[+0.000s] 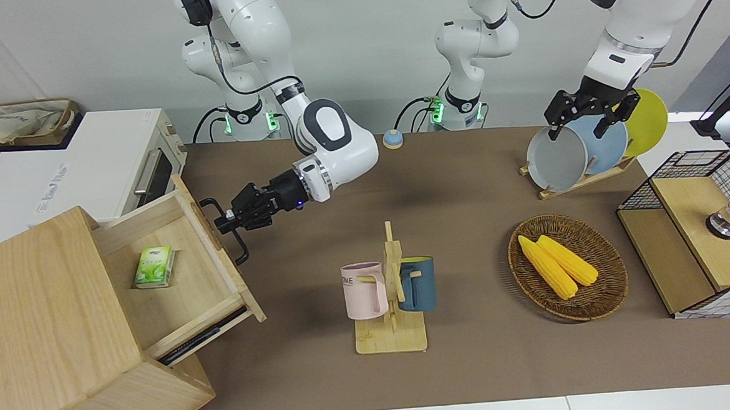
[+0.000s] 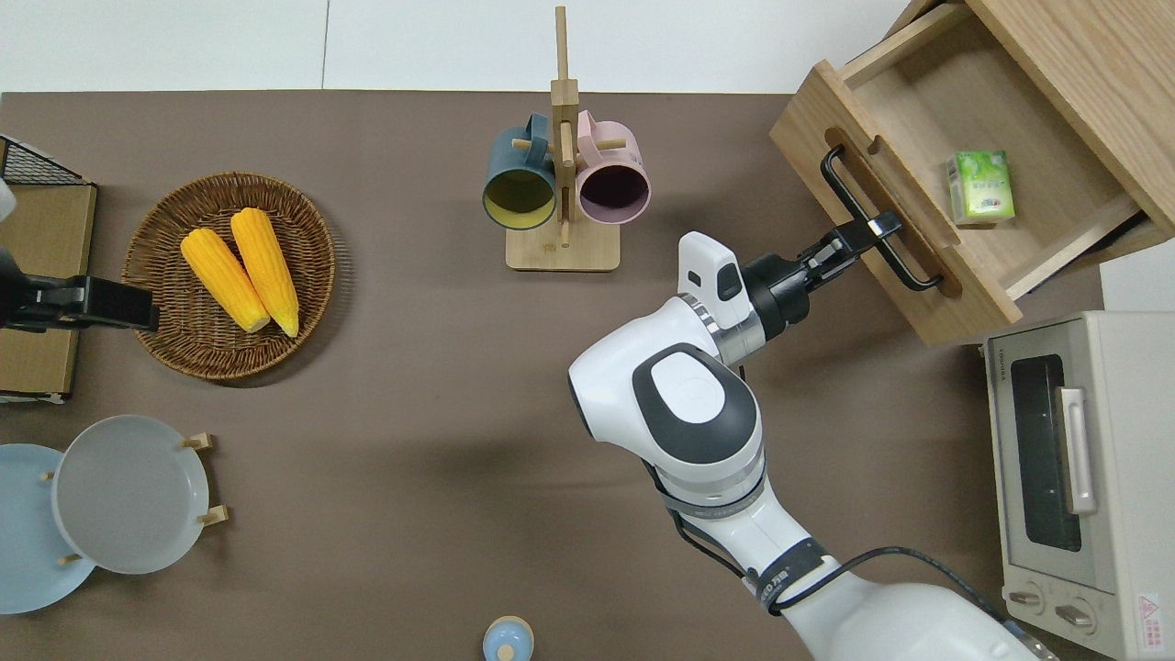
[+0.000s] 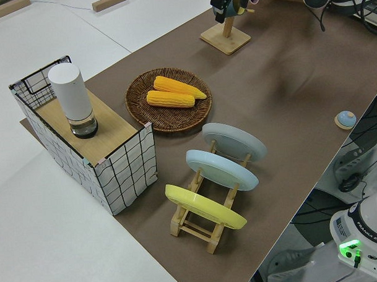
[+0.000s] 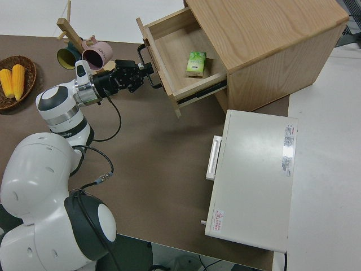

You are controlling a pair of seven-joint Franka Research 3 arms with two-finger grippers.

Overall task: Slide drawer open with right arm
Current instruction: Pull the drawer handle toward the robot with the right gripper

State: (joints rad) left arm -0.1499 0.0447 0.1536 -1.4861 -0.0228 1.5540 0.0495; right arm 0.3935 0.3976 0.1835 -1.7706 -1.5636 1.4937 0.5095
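Note:
The pale-wood drawer (image 1: 185, 286) stands pulled well out of the big wooden cabinet (image 1: 46, 321) at the right arm's end of the table. A small green box (image 1: 154, 266) lies inside the drawer (image 2: 1042, 184). My right gripper (image 1: 225, 223) is shut on the drawer's black bar handle (image 1: 238, 250), near the handle's middle, as the overhead view (image 2: 877, 227) and the right side view (image 4: 145, 69) also show. The left arm is parked, its gripper (image 1: 587, 118) open and empty.
A white toaster oven (image 1: 144, 166) stands beside the cabinet, nearer to the robots. A wooden mug rack (image 1: 389, 291) with two mugs is mid-table. A wicker basket with corn (image 1: 568, 275), a plate rack (image 1: 581, 150) and a wire-mesh box (image 1: 691, 231) are at the left arm's end.

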